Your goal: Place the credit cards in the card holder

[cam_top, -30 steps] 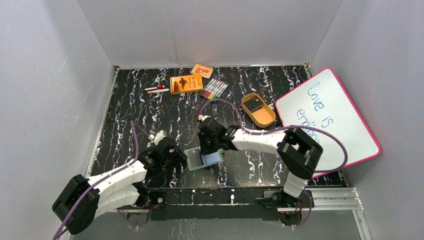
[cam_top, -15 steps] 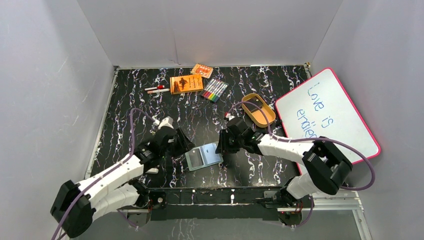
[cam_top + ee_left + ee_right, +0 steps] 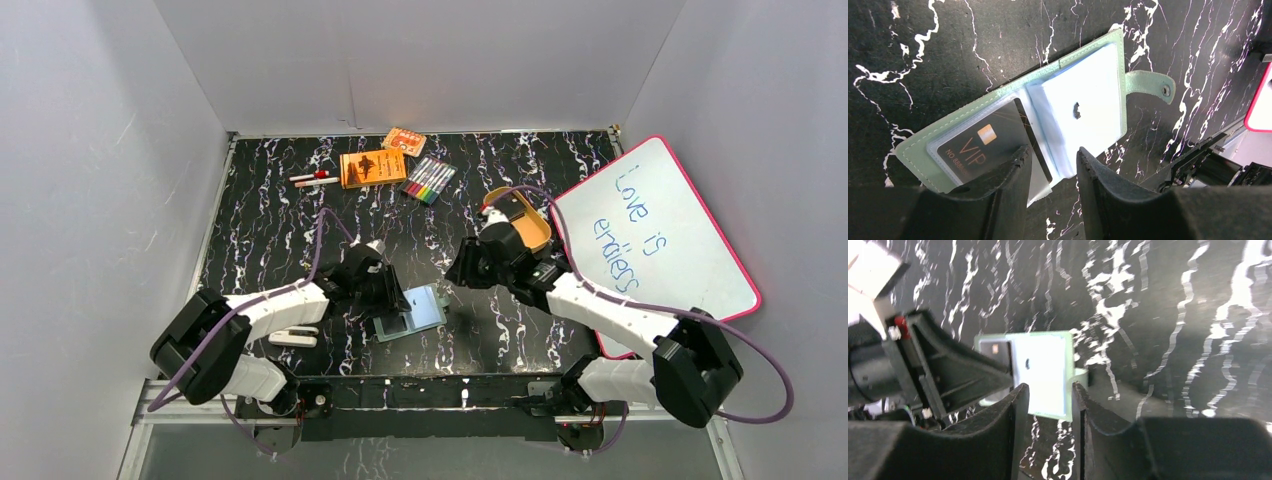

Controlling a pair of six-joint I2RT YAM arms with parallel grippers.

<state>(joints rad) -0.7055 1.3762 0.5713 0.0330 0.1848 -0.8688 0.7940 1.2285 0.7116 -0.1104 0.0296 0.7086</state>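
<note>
1. Left end effector (image 3: 1053, 152): jaws narrowly parted, nothing held. It has swung in from the left and now hangs over the left half of the card holder (image 3: 1013, 125).
2. Right end effector (image 3: 1047, 389): narrow gap, empty. It was over the holder a second ago and is now backed off toward the tan tray (image 3: 547, 235).
3. The holder lies open on the worktop (image 3: 270, 230), with a dark VIP credit card (image 3: 983, 145) in its left sleeve.
4. That card looks delivered, so the right arm is probably going for another. The arm hides only part of the tray, so I can see a dark card in it.
</note>
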